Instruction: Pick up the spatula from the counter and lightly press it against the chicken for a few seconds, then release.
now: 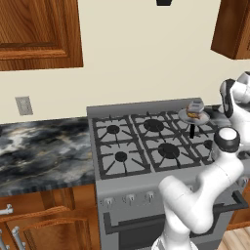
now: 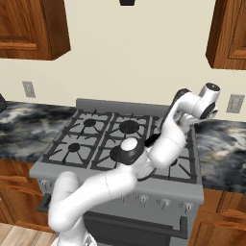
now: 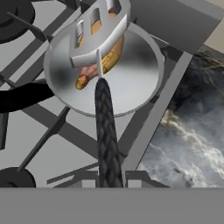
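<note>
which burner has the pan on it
The back right burner, under the pan holding the chicken; the others in view are bare.

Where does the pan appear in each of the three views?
Left base view: pan at right, on the stove, rear right burner.
Right base view: right of centre; its black handle juts out left of the arm, which covers the rest.
Hand view: top centre, under the spatula.
Shared landmark: the stove's grey back panel, just behind the pan.
</note>
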